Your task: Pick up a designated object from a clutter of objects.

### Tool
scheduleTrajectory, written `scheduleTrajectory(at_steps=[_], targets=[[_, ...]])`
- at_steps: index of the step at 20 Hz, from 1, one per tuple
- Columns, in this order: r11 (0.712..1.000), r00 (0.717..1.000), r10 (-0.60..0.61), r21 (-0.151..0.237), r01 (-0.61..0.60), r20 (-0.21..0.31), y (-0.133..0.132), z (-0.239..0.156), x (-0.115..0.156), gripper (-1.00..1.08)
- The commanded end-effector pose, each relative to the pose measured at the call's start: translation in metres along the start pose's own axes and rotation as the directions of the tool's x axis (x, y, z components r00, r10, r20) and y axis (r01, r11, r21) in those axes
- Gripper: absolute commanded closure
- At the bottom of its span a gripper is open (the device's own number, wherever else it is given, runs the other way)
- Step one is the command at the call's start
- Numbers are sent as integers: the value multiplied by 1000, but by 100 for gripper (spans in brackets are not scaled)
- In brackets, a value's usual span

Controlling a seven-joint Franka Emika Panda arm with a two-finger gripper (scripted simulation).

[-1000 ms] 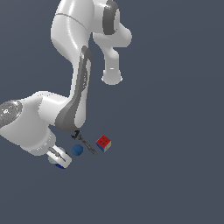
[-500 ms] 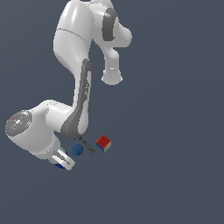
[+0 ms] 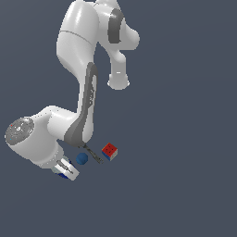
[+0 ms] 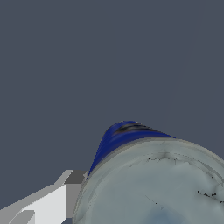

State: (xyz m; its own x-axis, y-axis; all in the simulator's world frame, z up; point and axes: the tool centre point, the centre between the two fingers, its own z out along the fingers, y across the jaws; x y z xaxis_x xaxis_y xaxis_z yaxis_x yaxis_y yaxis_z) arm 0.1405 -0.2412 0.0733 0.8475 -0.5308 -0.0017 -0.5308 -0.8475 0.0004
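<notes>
Closely beside one white finger (image 4: 48, 203) the blue can (image 4: 148, 179) is seen, lid foremost, jaw opening not discernible, contact unclear.

In the exterior view the can (image 3: 61, 175) is almost wholly hidden behind the claw (image 3: 69, 172), whose opening cannot be judged, the wrench (image 3: 94, 155) is too small to resolve, and in the wrist view the can's lid (image 4: 153, 188) is cut off by the frame edge.
</notes>
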Motion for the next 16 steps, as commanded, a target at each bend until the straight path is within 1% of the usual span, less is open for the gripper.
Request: scheduleTrajectory(at_steps=[1, 9, 16], targets=[[1000, 1000, 0, 0, 0, -2, 0, -1, 1, 108], [1000, 1000, 0, 0, 0, 0, -3, -4, -3, 108], [1000, 1000, 0, 0, 0, 0, -15, -25, -18, 108]])
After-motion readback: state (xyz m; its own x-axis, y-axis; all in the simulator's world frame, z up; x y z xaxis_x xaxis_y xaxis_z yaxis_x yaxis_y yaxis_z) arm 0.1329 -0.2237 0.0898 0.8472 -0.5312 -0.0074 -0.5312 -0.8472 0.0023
